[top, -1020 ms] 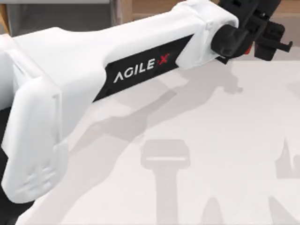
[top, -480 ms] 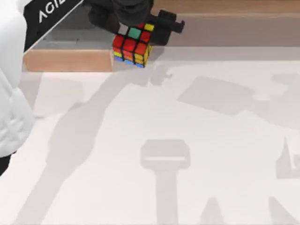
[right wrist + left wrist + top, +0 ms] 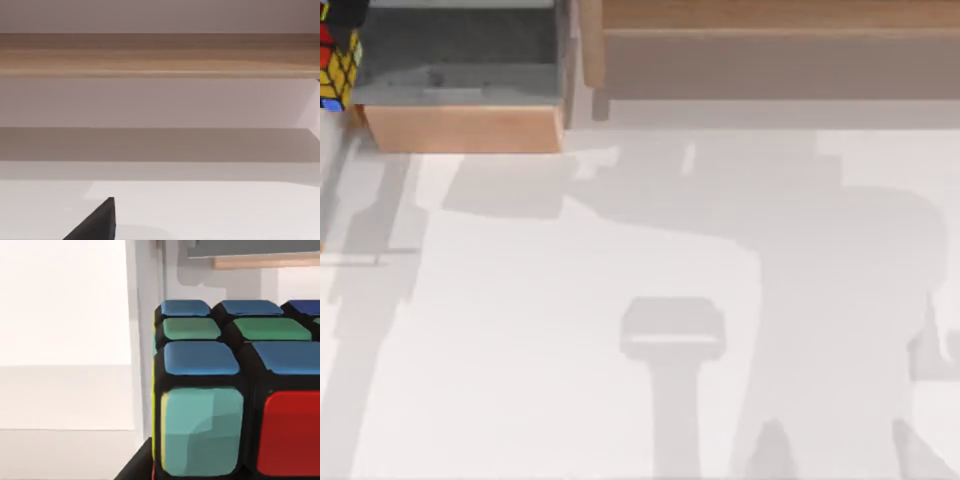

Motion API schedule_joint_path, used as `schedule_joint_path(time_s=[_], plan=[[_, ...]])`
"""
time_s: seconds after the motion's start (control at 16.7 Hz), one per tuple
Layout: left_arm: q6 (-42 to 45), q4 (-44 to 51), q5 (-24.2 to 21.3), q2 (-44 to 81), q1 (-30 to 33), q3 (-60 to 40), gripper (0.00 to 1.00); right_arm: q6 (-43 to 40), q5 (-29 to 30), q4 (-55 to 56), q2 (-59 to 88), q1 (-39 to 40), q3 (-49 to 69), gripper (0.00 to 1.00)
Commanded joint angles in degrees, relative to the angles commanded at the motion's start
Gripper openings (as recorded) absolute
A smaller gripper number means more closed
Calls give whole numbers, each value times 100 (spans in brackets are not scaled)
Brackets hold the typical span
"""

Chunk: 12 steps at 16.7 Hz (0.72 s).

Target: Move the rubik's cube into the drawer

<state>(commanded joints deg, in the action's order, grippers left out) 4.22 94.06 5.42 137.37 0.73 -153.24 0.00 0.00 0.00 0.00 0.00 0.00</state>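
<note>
Carrying the small black-framed rubik's cube with its coloured stickers [image 3: 335, 62], we have it at the far left edge of the top view, just outside the left wall of the boxy light-wood drawer with the grey interior [image 3: 460, 128]. The cube is cut off by the frame there, showing red, yellow and a touch of blue. In the left wrist view it sits very close to the camera [image 3: 235, 390], blue, green and red faces toward us, with a dark sliver beneath it that we take for part of our left gripper. Our left jaws themselves are out of sight, so we cannot tell if they are pinching the cube, though its place off the white bench [image 3: 650, 300] suggests it is held.

To finish well, we judge the cube should travel toward the top view's right until it hangs over the grey floor of the drawer, clear the wooden wall, come low, and only then be let go.

The long light-wood shelf [image 3: 770, 50] runs beside the drawer. Our right arm stays parked; its wrist view faces that shelf [image 3: 160, 55], with one dark finger tip [image 3: 97, 222] at the frame's edge, too little to tell how those jaws stand.
</note>
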Motion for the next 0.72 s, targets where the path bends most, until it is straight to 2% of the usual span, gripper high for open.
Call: schedule_joint_path(time_s=[0.18, 0.36, 0.72], plan=[[620, 218, -160, 512, -961, -650, 0, 0, 0, 0, 0, 0, 0, 100], [1169, 316, -369, 1259, -1594, -1063, 0, 0, 0, 0, 0, 0, 0, 100], [1665, 341, -656, 2136, -1971, -1305, 0, 0, 0, 0, 0, 0, 0, 100]])
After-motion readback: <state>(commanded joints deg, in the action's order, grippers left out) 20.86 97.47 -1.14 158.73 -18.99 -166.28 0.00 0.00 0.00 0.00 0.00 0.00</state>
